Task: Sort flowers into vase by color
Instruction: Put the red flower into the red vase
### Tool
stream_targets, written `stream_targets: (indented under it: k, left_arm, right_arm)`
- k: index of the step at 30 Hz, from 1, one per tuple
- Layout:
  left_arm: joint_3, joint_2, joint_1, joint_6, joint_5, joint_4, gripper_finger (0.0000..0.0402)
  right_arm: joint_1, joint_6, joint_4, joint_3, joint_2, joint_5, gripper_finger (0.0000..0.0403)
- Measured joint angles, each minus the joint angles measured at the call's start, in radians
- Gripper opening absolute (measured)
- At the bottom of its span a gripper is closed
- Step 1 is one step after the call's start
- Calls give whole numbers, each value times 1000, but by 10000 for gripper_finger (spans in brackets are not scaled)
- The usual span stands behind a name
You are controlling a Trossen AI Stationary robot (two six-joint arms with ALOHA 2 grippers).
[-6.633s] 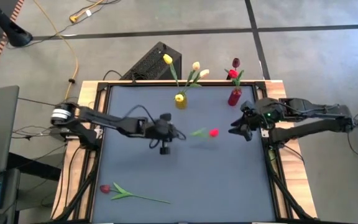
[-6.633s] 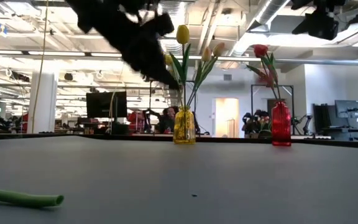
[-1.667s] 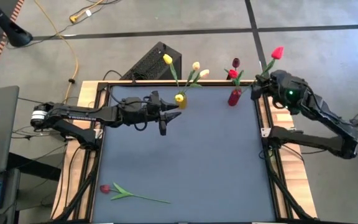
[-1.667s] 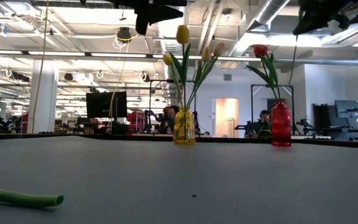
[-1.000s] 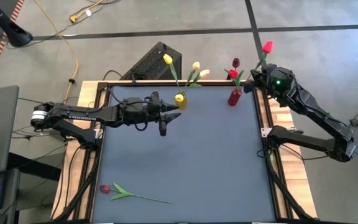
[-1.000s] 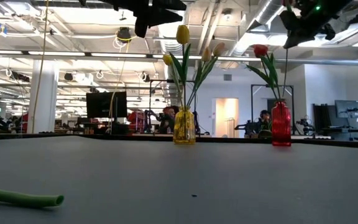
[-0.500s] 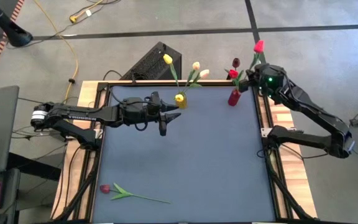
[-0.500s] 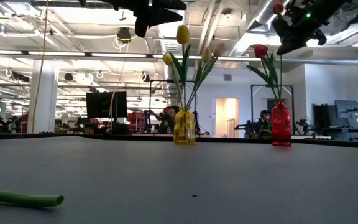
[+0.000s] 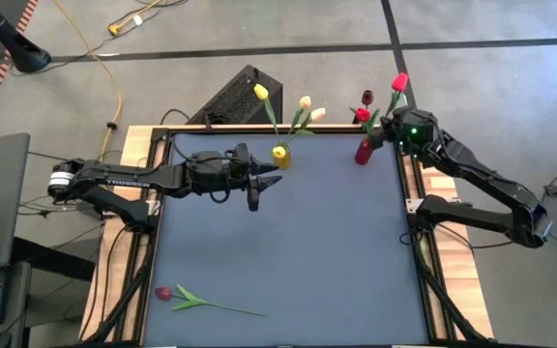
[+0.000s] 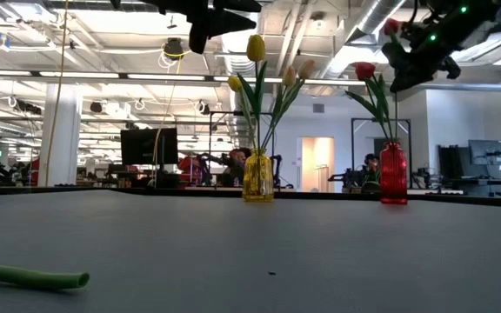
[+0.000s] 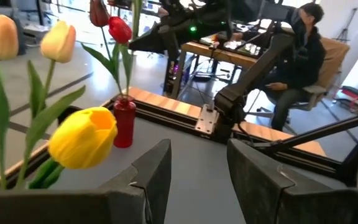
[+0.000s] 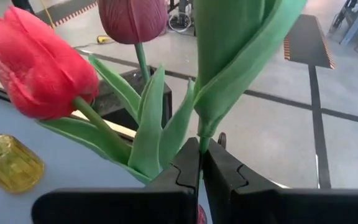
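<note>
The red tulip [image 9: 399, 82] is held by its thin green stem [image 12: 200, 152], pinched between the two dark fingers [image 12: 185, 171] of the right gripper [image 9: 387, 137]. The stem runs straight up out of the fingertips; its leaf spreads directly above them and the red head stands beyond the far edge of the table [image 9: 288, 251]. The stem's lower end is not visible.

Just beside the right fingers, on the table's far right corner, stands the red vase [image 9: 364, 152]. It holds a red tulip [image 12: 39, 65] and a dark red tulip [image 12: 132, 18], both upright; in the right wrist view their heads and leaves lie close ahead of the fingertips.

The yellow vase [image 9: 279, 156] stands on the far edge of the table, well apart from the right fingers. It holds two yellow tulips [image 9: 260, 92] and two cream tulips [image 9: 305, 102].

The left gripper [image 9: 267, 179] hovers above the table just beside the yellow vase. Its fingers [image 11: 157, 171] are spread apart with nothing between them. A yellow tulip head [image 11: 82, 137] lies close ahead of one fingertip.

One dark red tulip [image 9: 164, 293] lies flat on the table's near left corner, well apart from both sets of fingers. Its green stem [image 10: 29, 276] points right, along the table's near edge
</note>
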Motion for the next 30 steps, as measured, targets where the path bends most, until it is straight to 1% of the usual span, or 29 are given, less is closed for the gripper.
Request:
stream_targets:
  k: [5,9,14,18,23,27,30]
  left_arm:
    - [0,0,0,-9,33,-2,144]
    - [0,0,0,-9,29,-6,144]
    - [0,0,0,-30,29,-8,144]
    - [0,0,0,-33,34,-10,144]
    - [0,0,0,-35,39,-33,144]
    - [0,-1,0,-35,89,-95,144]
    - [0,-2,0,-36,152,-162,144]
  right_arm:
    - [2,2,5,-23,3,0,42]
    - [0,2,9,-23,7,0,44]
    - [0,2,-3,-23,5,0,67]
    - [0,2,-10,-23,6,-1,109]
    - [0,-2,-60,-8,6,-4,190]
    - [0,-9,-167,40,6,-20,250]
    - [0,-8,-273,83,7,-61,273]
